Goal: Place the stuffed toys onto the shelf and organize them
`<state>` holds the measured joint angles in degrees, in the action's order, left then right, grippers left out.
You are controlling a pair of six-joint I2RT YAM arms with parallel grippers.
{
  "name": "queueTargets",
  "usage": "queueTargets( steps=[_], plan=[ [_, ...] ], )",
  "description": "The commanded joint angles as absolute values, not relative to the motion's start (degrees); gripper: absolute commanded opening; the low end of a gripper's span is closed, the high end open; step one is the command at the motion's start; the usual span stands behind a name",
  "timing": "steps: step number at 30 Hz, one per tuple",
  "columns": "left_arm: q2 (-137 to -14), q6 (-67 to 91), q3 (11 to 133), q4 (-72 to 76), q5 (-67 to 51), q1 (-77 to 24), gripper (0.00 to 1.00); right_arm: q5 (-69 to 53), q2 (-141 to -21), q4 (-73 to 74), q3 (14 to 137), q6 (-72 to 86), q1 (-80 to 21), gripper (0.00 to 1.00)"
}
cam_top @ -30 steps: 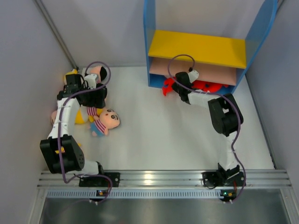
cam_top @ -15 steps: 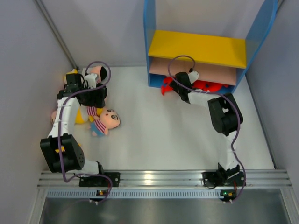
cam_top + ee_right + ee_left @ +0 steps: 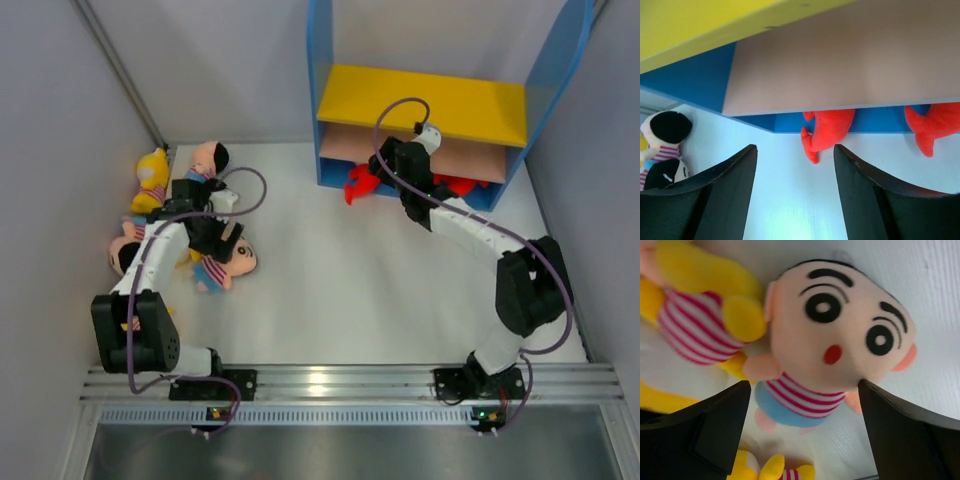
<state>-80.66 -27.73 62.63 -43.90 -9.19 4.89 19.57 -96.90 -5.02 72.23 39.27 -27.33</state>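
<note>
**Left jaws spread over a boy doll, right jaws spread and empty at the shelf**

Your left jaws are released, with one finger on each side of the boy doll (image 3: 840, 340). The doll lies face up on the counter (image 3: 330, 290) near its left edge. Neither finger looks to be touching it yet. A yellow figure (image 3: 695, 320) in a red-striped shirt lies pressed against the doll's side. Another boy doll (image 3: 208, 155) and a second yellow figure (image 3: 150, 170) lie toward the far-left corner.

Your right jaws are also released and hold nothing. They face the shelf (image 3: 420, 100) at the far edge, looking in under its pinkish middle board (image 3: 840, 65). One red shark (image 3: 827, 127) and a second red shark (image 3: 935, 125) lie down there, their tails poking out past the blue base. The yellow upper board shows nothing on it from above.

The step in hand appears to be the left-side pick of the boy doll, while the sharks look already placed. For the next move, you would likely bring the left jaws down around the doll's head or striped body. Keep the near finger clear of the yellow figure so you lift one toy, not two. The right arm sits in front of the shelf opening, so it will probably need to give way before the carry.
</note>
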Motion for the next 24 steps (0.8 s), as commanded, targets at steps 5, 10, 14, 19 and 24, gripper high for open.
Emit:
queueTargets(
  steps=[5,10,14,19,24],
  plan=[
    [-87.61,-29.63,64.06,-42.19,-2.02,-4.48,0.89,17.31,-88.61,-2.11,68.56,28.84,-32.16,0.63],
    [-92.10,-28.83,66.62,-42.45,-7.29,-4.48,0.34,20.47,-86.14,-0.18,68.12,24.70,-36.12,0.63],
    [-90.28,-26.46,66.62,-42.54,-7.29,-4.57,0.00,19.43,-84.38,-1.31,67.41,21.72,-38.40,0.63],
    [-80.89,-18.84,71.09,-42.71,-10.80,-4.31,0.00,11.44,-80.96,-9.82,63.29,9.52,-42.79,0.62],
    [-75.77,-12.05,81.62,-45.26,-15.45,-4.13,0.00,1.42,-74.80,-29.98,52.07,-16.17,-53.33,0.62]
  ],
)
